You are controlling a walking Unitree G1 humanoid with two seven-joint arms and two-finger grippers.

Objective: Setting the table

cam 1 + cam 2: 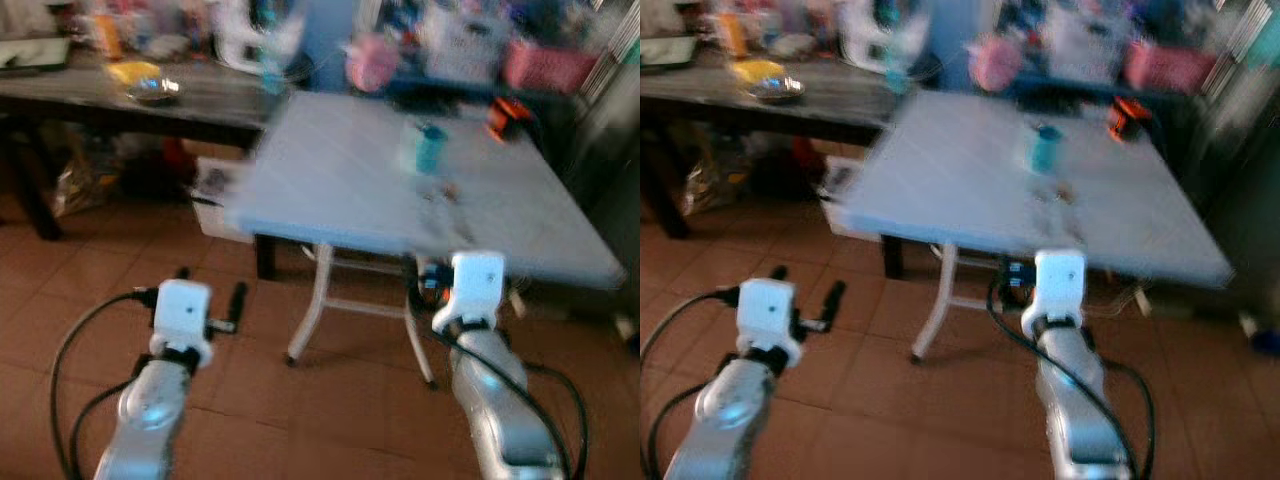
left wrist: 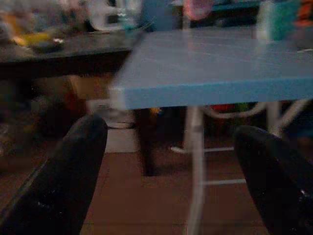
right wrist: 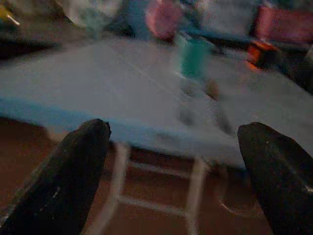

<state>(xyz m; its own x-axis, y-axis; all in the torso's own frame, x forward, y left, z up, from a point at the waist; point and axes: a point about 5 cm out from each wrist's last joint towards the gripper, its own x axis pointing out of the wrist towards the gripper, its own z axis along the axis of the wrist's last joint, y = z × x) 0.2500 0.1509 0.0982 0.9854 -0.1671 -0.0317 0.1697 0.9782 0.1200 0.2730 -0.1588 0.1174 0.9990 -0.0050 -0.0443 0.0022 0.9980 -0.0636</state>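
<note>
A dark wooden desk [image 1: 120,100] is running along the upper left of the head views, carrying a yellow item [image 1: 133,72] and a shiny metal bowl [image 1: 153,92], all blurred; clutter is crowding the top edge behind it, too smeared to name. In the lower left the left hand [image 1: 209,288] is hovering over the brown tiled floor [image 1: 90,280], its two black fingers spread wide and gripping nothing; in its wrist view the fingers [image 2: 58,181] are framing the near corner of the light blue desk [image 1: 400,180]. That desk is filling the centre on white legs [image 1: 312,305]; a teal cup [image 1: 430,148] is standing upright toward its far right part, with a few small blurred bits just in front of it; an orange object [image 1: 503,117] is sitting at the far right corner. In the lower right the right hand [image 3: 176,171] is hovering above the desk's near edge, fingers [image 3: 63,176] wide apart and empty.
</note>
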